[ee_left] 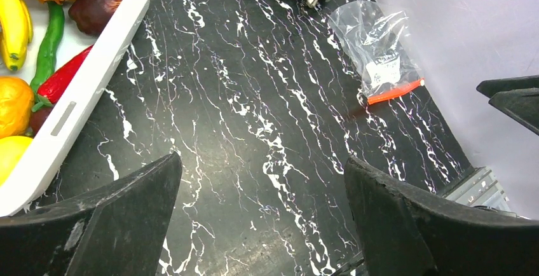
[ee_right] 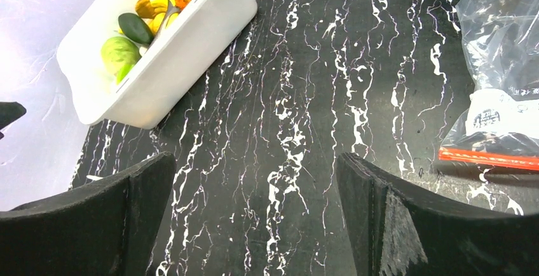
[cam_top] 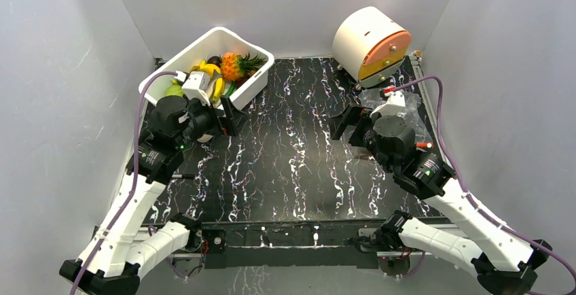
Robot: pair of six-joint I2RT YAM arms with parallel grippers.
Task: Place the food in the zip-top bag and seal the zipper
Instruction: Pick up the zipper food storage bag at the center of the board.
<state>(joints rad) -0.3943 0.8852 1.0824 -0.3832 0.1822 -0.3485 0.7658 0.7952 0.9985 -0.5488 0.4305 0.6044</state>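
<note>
The food (cam_top: 227, 69) lies in a white tub (cam_top: 253, 84) at the back left: a banana (ee_left: 16, 28), an orange pineapple (cam_top: 234, 66), a light-green round fruit (ee_right: 117, 53) and a dark-green piece (ee_right: 135, 27). The zip-top bag (ee_left: 378, 50) lies flat and crinkled at the right edge of the table, holding no food. Its red zipper (ee_right: 488, 158) faces the near side. My left gripper (ee_left: 260, 160) hovers open just right of the tub with nothing in it. My right gripper (ee_right: 255, 158) hovers open left of the bag (cam_top: 404, 105), also holding nothing.
A white drum with an orange face (cam_top: 372, 42) stands on small feet at the back right, just behind the bag. Grey walls close in the black marbled table (cam_top: 292, 152) on three sides. The two grippers (cam_top: 229, 115) (cam_top: 345, 125) face each other across the middle.
</note>
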